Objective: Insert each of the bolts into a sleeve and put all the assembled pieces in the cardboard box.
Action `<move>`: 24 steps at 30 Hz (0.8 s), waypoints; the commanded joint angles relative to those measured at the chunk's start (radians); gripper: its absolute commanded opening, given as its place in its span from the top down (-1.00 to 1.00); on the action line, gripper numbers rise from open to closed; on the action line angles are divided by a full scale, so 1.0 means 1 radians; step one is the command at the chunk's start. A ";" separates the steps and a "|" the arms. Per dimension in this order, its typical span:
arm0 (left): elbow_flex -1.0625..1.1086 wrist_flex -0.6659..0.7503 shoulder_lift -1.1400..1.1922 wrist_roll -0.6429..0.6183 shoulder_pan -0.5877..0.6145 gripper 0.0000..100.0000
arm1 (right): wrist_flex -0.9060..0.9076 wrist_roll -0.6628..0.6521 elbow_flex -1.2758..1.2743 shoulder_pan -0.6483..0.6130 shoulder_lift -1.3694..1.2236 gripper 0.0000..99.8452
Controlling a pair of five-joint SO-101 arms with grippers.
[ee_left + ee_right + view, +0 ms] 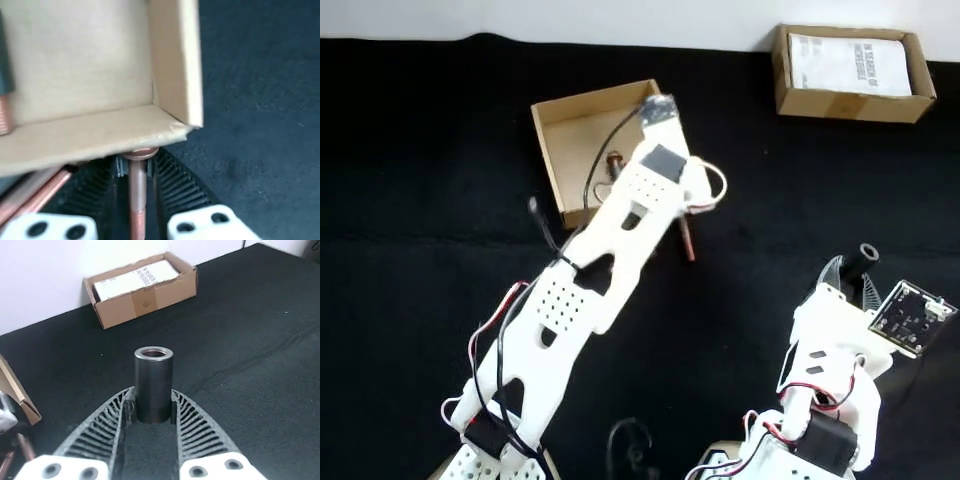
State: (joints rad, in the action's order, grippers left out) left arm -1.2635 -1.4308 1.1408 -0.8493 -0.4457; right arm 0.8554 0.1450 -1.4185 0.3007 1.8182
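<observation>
Both white arms sit closest in the high view. The left arm (590, 270) stretches far across to the cardboard box (548, 160), and the right arm (830, 370) is bent low on the other side. A black table (420, 150) lies under everything. The cardboard box is open on top and sits near the middle, toward the back. A second box (840, 103) with a sheet of paper (848, 63) in it sits well apart, in the far corner by the white wall. The right gripper (152, 395) is closed snug on a dark sleeve (153, 375). The sleeve stands straight between the two fingers and its hollow end shows. The left gripper (137, 164) is pinched narrow on a thin copper bolt (137, 195). This bolt runs straight between the fingers, and its head is right by the outside of the cardboard box's corner. A second bolt (35, 195) lies slanted just beside the left gripper, outside the box. A third bolt (615, 163), with a dark part on it, lies inside the cardboard box near the left arm's tip.
</observation>
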 commanded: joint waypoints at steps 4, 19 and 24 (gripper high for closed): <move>-0.420 -0.203 -0.024 0.187 -0.082 0.98 | -0.024 0.009 0.004 -0.166 0.008 0.99; -0.397 -0.186 -0.501 0.462 -0.148 0.98 | -0.180 0.009 -0.111 -0.463 0.007 0.99; -0.397 -0.199 -0.688 0.577 -0.150 0.98 | -0.243 0.008 -0.127 -0.529 0.007 0.99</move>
State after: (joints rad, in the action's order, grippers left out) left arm -1.6149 -1.6425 0.6053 -0.3245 -0.5884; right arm 0.6529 0.1450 -1.5443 -0.1918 1.8182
